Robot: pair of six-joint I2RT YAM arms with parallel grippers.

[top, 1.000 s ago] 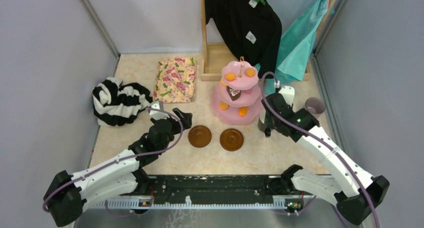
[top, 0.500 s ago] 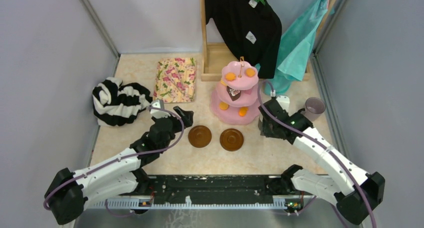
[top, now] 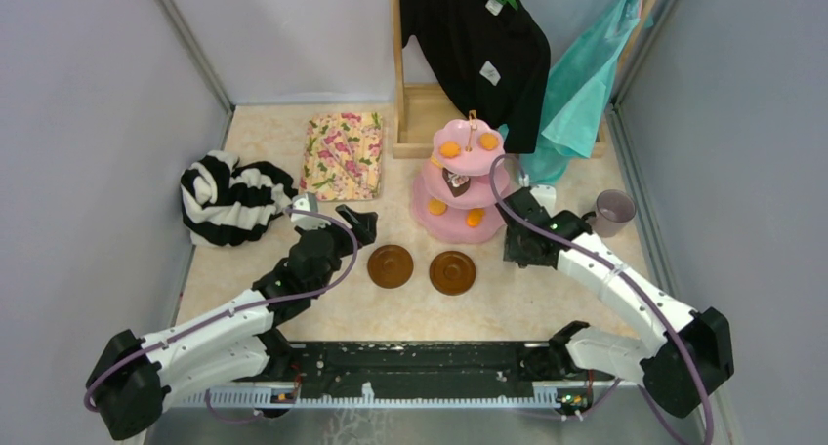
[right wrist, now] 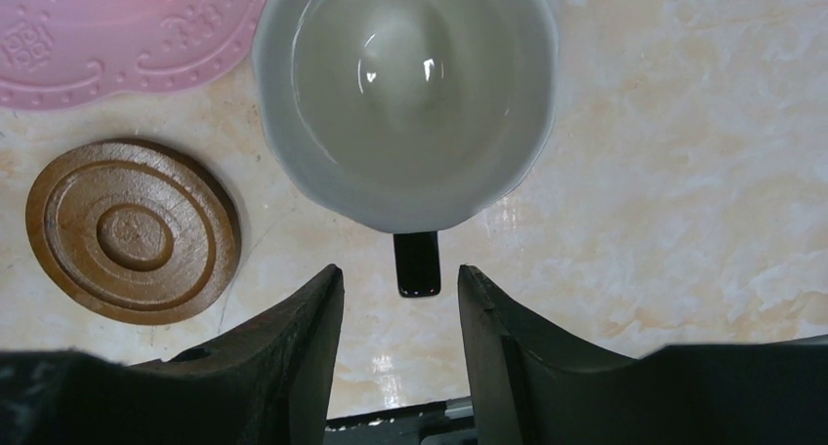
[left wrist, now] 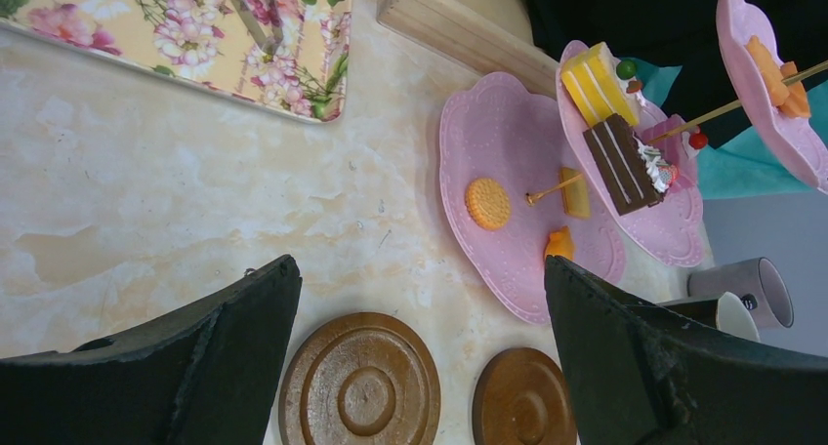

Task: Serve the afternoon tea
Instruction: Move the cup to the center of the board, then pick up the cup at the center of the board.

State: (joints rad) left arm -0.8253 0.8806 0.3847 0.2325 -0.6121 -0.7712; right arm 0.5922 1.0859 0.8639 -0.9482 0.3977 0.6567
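A mug (right wrist: pixel 405 94) is sitting just ahead of the right gripper's (right wrist: pixel 400 274) fingers (right wrist: pixel 293 347), handle (right wrist: pixel 418 264) pointing toward their gap, a saucer (right wrist: pixel 132 232) lying left of them and the cake stand (right wrist: pixel 59 55) beyond it.

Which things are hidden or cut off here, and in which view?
- Top view: the cream mug is hidden under the right arm.
- Left wrist view: the left saucer and right saucer are cut by the bottom edge; a finger of the left end effector covers most of that mug.
- Right wrist view: the cake stand is cut by the top edge.
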